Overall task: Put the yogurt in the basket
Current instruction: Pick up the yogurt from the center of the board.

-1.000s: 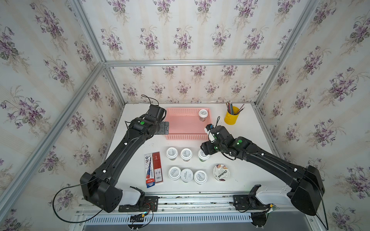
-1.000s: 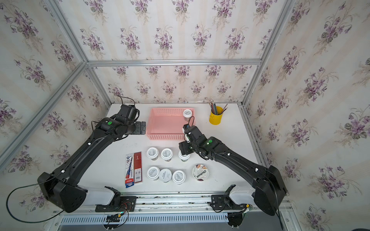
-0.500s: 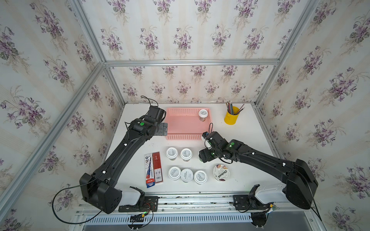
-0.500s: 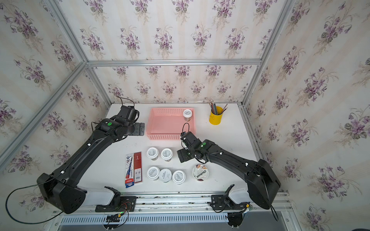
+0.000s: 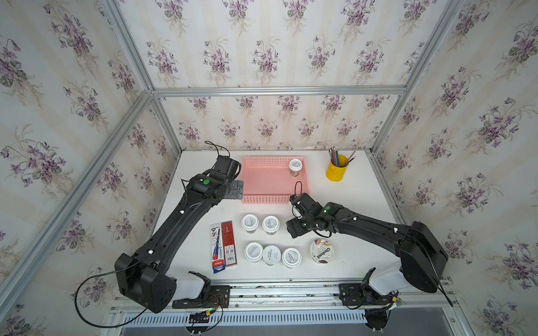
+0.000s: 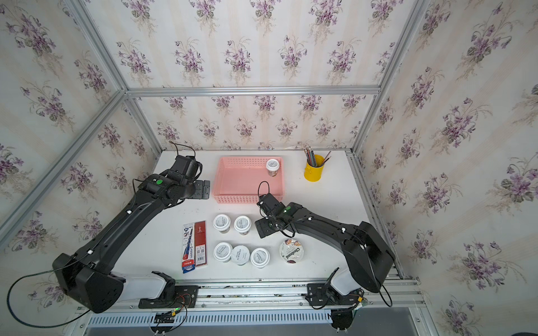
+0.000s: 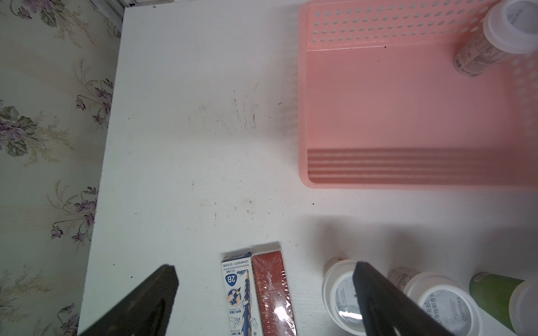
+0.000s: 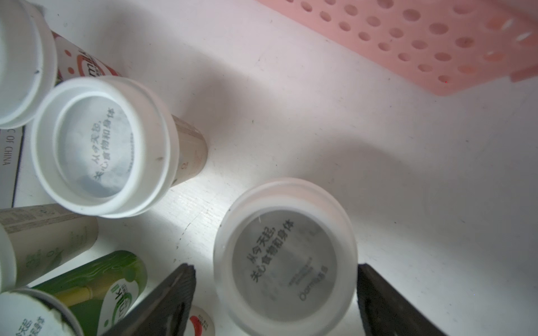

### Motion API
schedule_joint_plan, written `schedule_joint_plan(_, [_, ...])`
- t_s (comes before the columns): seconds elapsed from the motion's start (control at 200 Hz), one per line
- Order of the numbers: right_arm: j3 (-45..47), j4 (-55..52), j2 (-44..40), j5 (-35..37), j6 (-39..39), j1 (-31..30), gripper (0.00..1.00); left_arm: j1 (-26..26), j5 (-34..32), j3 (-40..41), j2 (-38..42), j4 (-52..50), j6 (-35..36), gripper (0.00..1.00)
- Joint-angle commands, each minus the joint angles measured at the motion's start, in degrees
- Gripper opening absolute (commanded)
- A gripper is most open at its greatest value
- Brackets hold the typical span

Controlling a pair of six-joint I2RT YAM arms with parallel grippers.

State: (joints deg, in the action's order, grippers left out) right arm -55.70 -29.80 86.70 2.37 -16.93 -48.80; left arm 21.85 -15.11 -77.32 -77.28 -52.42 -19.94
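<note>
The pink basket point(image 5: 272, 199) point(image 6: 244, 199) stands at the back of the table, with one yogurt cup point(image 5: 296, 165) point(image 6: 272, 165) upright in its far right corner. Several white-lidded yogurt cups point(image 5: 249, 222) point(image 6: 221, 222) stand in two rows in front of it, and the flat Chobani cup point(image 5: 322, 251) point(image 6: 291, 251) lies to their right. My right gripper point(image 5: 295, 228) point(image 8: 273, 267) is open, its fingers on either side of a back-row cup point(image 8: 283, 256) that both top views hide. My left gripper point(image 5: 235, 189) point(image 7: 265, 269) is open and empty beside the basket's left wall.
A yellow pencil cup point(image 5: 336, 168) stands right of the basket. Two pencil boxes point(image 5: 223, 247) point(image 7: 256, 293) lie left of the cup rows. Wallpapered walls and aluminium rails close the table on three sides.
My right gripper has come down over the rightmost back-row cup, which it now covers in the top views, and its jaws have widened a little. The left arm has hardly moved.
</note>
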Motion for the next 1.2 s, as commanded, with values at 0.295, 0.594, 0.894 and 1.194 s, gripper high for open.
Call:
schedule_joint_plan(0.295, [-1.32, 0.19, 3.99, 3.72, -0.47, -0.86, 0.87, 0.04, 0.26, 0.15, 0.59, 0.88, -0.32, 0.99])
schedule_joint_plan(0.594, [-1.66, 1.23, 5.75, 4.55, -0.47, -0.85, 0.86, 0.04, 0.98, 0.49, 0.36, 0.92, -0.62, 0.99])
schedule_joint_plan(0.894, [-2.6, 1.28, 6.16, 4.79, -0.38, -0.86, 0.86, 0.04, 0.99, 0.35, 0.36, 0.93, -0.48, 0.99])
schedule_joint_plan(1.194, [-2.87, 0.97, 6.46, 5.27, -0.32, -0.86, 0.83, -0.01, 0.09, 0.11, 1.33, 0.74, -0.01, 0.99])
